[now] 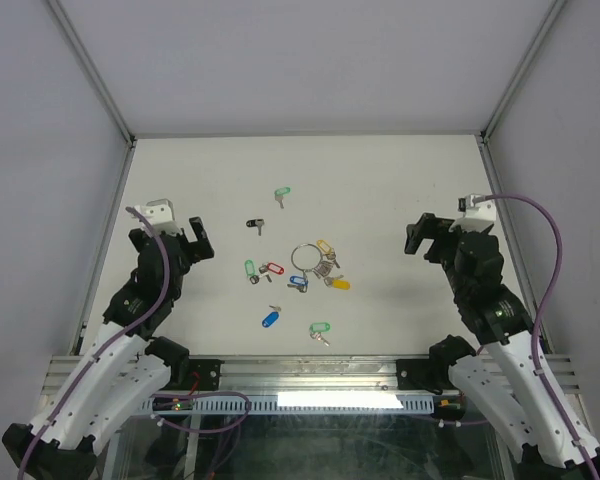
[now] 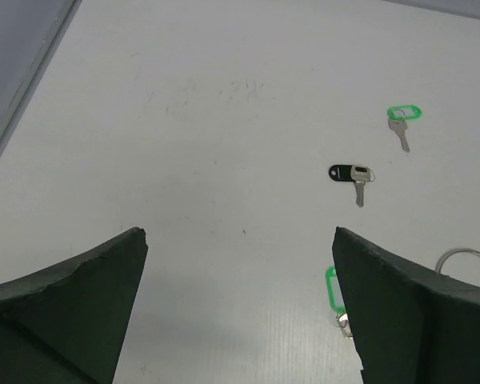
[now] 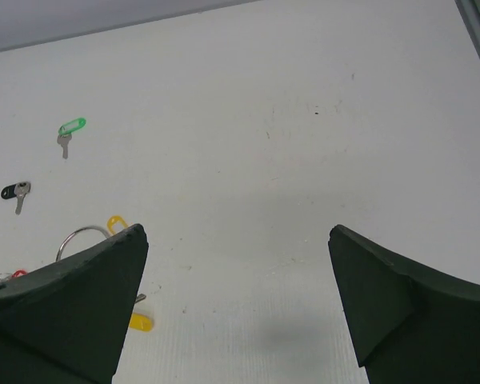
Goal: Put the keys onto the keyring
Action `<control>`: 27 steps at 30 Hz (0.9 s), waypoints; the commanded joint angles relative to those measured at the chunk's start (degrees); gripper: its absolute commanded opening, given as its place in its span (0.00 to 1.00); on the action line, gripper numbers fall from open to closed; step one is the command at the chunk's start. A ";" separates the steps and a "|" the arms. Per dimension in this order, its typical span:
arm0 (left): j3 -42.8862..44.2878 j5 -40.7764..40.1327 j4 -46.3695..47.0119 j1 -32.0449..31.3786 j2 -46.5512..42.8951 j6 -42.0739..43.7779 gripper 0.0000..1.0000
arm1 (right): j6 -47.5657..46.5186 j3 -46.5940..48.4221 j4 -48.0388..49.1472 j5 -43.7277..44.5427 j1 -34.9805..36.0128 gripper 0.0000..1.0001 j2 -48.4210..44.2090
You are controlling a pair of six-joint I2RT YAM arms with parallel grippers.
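The silver keyring (image 1: pixel 306 257) lies mid-table with yellow-tagged keys (image 1: pixel 337 283) clustered at its right; part of it shows in the left wrist view (image 2: pixel 464 258) and the right wrist view (image 3: pixel 82 237). Loose keys lie around it: green tag (image 1: pixel 282 194), black tag (image 1: pixel 255 225), green tag (image 1: pixel 250 269), red tag (image 1: pixel 272 268), blue tags (image 1: pixel 297 283) (image 1: pixel 271 318), and green tag (image 1: pixel 320 329). My left gripper (image 1: pixel 195 238) is open and empty, left of the keys. My right gripper (image 1: pixel 420 236) is open and empty, right of the ring.
White walls with metal frame posts (image 1: pixel 100 85) bound the table on the left, back and right. A metal rail (image 1: pixel 310 375) runs along the near edge between the arm bases.
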 commanded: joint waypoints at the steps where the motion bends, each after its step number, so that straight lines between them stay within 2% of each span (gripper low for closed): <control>1: 4.17 -3.31 0.28 1.20 2.98 -1.52 0.98 | 2.24 4.02 1.70 -5.53 -5.14 0.99 1.37; 8: 7.06 -4.92 -0.13 2.12 7.84 -1.71 0.99 | 3.85 7.37 0.59 -10.01 -10.32 0.99 4.20; 13: 8.86 -5.37 -0.02 2.45 10.93 -1.46 0.99 | 5.04 10.65 -1.73 -12.46 -11.81 0.99 7.86; 17: 9.56 -5.59 0.13 2.55 12.29 -1.07 0.99 | 4.89 13.63 -3.96 -17.80 -12.34 0.99 12.32; 22: 10.14 -5.16 0.29 2.74 13.89 -0.24 0.99 | 4.15 17.37 -6.85 -25.70 -12.33 0.95 21.87; 27: 11.53 -2.56 0.37 2.81 16.98 0.81 0.99 | 3.52 20.07 -7.33 -31.39 -8.36 0.85 34.52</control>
